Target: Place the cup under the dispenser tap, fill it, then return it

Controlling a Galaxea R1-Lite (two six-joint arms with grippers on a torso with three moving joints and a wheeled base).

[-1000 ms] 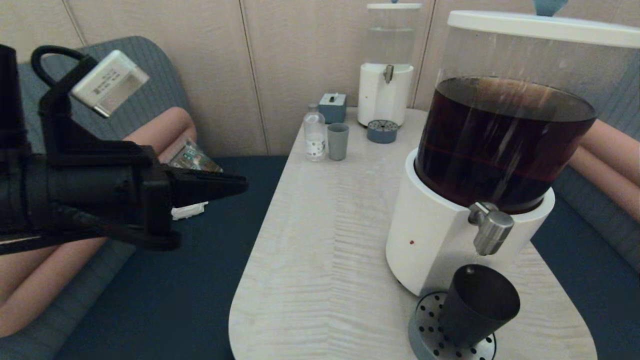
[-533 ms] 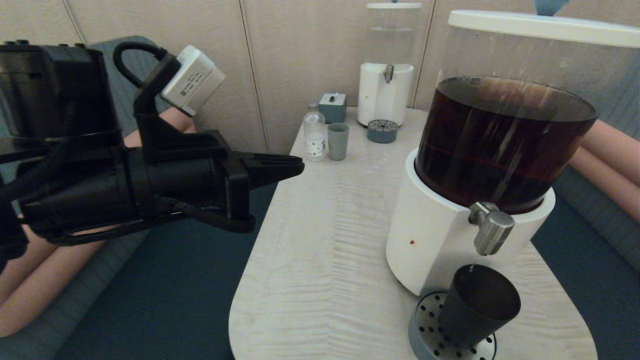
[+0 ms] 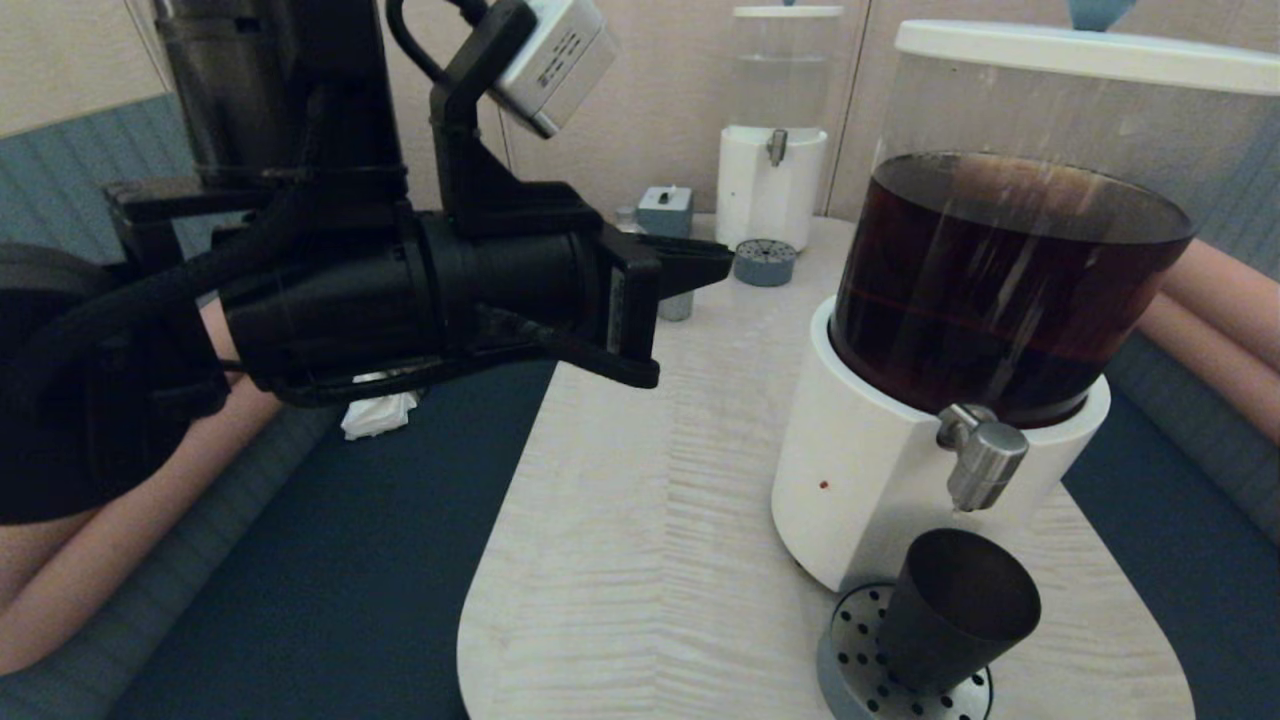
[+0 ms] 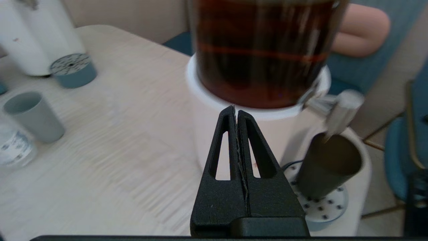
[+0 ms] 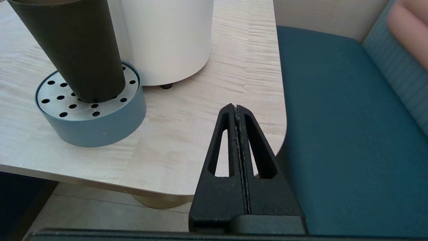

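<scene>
The black cup (image 3: 955, 612) (image 4: 326, 170) (image 5: 78, 50) stands upright on the perforated drip tray (image 3: 850, 665) (image 5: 90, 117) below the steel dispenser tap (image 3: 985, 462) (image 4: 341, 112) of the big dispenser (image 3: 1000, 290) holding dark brown liquid. My left gripper (image 3: 725, 262) (image 4: 235, 110) is shut and empty, raised above the table's left side, its tips aimed toward the big dispenser and well apart from the cup. My right gripper (image 5: 235, 107) is shut and empty, low by the table's near right corner, out of the head view.
A smaller dispenser (image 3: 772, 150) with clear liquid and its own drip tray (image 3: 764, 263) stand at the table's far end. A grey-blue cup (image 4: 33, 115), a small clear bottle (image 4: 13, 147) and a small blue box (image 3: 665, 210) sit near them. Blue seating (image 5: 351, 134) flanks the table (image 3: 640, 520).
My left arm has risen and swung right across the table's left edge toward the big dispenser, still shut. The cup, tap and tray have not moved.
</scene>
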